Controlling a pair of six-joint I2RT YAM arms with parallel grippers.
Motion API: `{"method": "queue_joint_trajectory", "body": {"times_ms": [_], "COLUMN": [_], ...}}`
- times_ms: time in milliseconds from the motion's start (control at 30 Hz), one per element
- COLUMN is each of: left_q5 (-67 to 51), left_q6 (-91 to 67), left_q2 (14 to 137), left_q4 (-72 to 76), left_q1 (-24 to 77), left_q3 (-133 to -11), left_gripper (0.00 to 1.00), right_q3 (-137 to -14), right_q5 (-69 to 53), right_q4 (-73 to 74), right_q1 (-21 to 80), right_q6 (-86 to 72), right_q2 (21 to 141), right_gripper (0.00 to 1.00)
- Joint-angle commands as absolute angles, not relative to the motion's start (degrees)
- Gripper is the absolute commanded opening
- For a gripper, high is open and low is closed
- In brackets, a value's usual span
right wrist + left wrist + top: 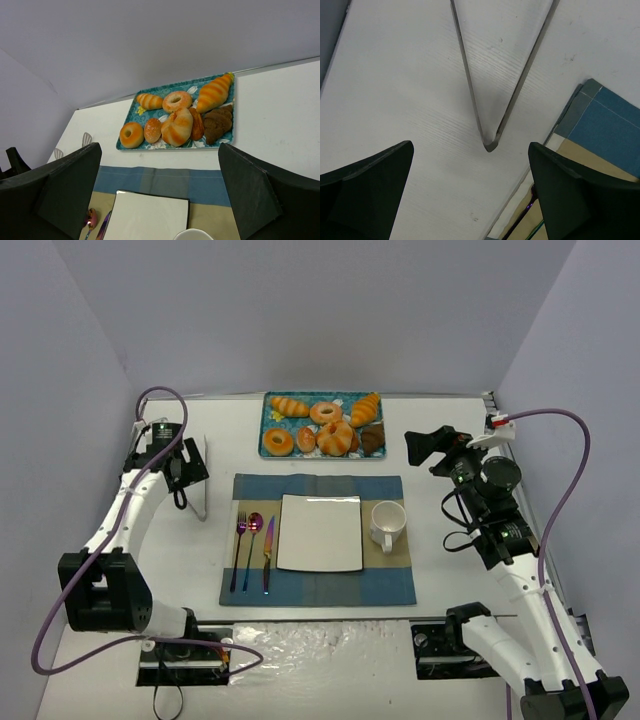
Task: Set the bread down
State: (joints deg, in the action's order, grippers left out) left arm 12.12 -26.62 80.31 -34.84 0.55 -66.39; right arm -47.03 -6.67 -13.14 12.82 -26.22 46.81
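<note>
The bread [306,438] is a small glossy golden-orange oval roll. It lies on the teal tray [268,410] at the table's far side, between a ring donut and a large ridged bun. It also shows in the right wrist view [152,130]. My right gripper [430,447] is open and empty, raised to the right of the tray and facing it [160,200]. My left gripper [186,472] is open and empty above metal tongs [490,142] on the white table at the left.
A white square plate [320,532], a white cup [387,523], and a fork, spoon and knife [253,550] lie on a blue and tan placemat [318,588]. The tray [158,114] also holds donuts, croissants and a dark pastry.
</note>
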Motion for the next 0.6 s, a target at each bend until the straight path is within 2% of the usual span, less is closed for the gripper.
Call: {"method": "queue_joint_trajectory", "body": {"times_ms": [0, 133, 567], "left_q5": [7.75, 4.05, 2.67], "left_q6": [-22.28, -22.41, -21.88], "left_q2": [82.95, 85.61, 95.00], "left_q4": [-30.71, -29.59, -29.58], "left_q1": [-1.81, -3.26, -4.31], "left_q3": [-71.59, -72.36, -74.77], "left_gripper": [0.97, 0.97, 0.97], "right_q3": [-48.99, -49.81, -48.53], "right_q5": [-8.76, -8.96, -8.35], "right_q4": [-19.70, -18.95, -18.68], "right_q1": [13.18, 13.18, 13.27], "right_q6": [-26.99, -26.75, -27.29], "right_q2": [47.80, 47.66, 45.39], "right_gripper": [1.00, 1.00, 1.00]}}
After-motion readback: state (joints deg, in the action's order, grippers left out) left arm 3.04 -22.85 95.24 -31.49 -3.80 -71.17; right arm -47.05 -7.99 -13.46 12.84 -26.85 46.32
